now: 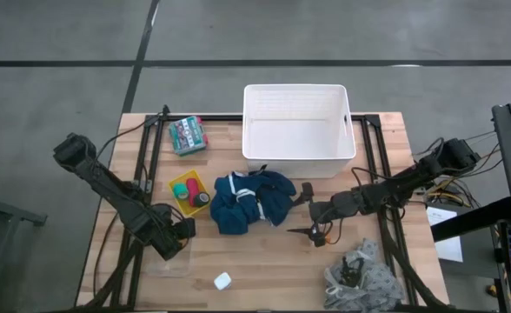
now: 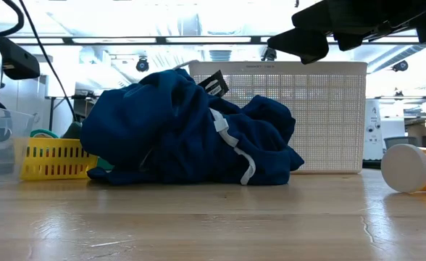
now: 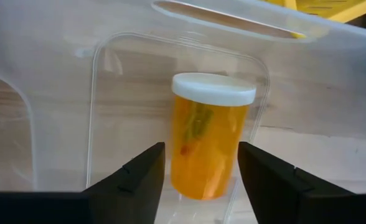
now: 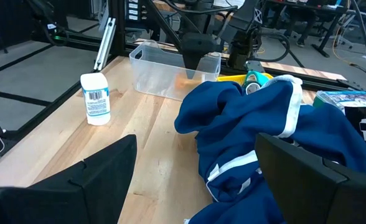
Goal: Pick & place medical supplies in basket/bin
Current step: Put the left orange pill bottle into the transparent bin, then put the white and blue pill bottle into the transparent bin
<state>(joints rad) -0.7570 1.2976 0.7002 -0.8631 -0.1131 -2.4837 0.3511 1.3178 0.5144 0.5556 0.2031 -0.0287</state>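
Note:
The orange pill bottle (image 3: 205, 149) with a white cap is inside the clear plastic box (image 1: 170, 255), and my left gripper (image 1: 177, 233) is opening around it there. My right gripper (image 1: 306, 211) hangs open just right of the dark blue garment (image 1: 251, 202), which lies heaped on the table in front of the white slotted tub (image 1: 297, 96). The yellow tray (image 1: 179, 183) holds tape rolls. A grey-white patterned cloth (image 1: 364, 280) lies near the table's front right corner. A small white bottle (image 4: 96, 98) stands near the front edge. My left gripper (image 3: 201, 180) has the pill bottle between its two parting fingers, at the orange body near its base end (image 3: 198, 186). The fingers (image 3: 139, 180) come from above, across the bottle. The capped end (image 3: 214, 88) sticks out past them. Whether the bottle rests on the box floor I cannot tell.
A flat green patterned packet (image 1: 188, 135) lies left of the tub. A second orange bottle with a white cap (image 2: 408, 168) lies on its side at the right of the low view. Bare wood shows in front of the garment. Cables and frame rails run along both table sides.

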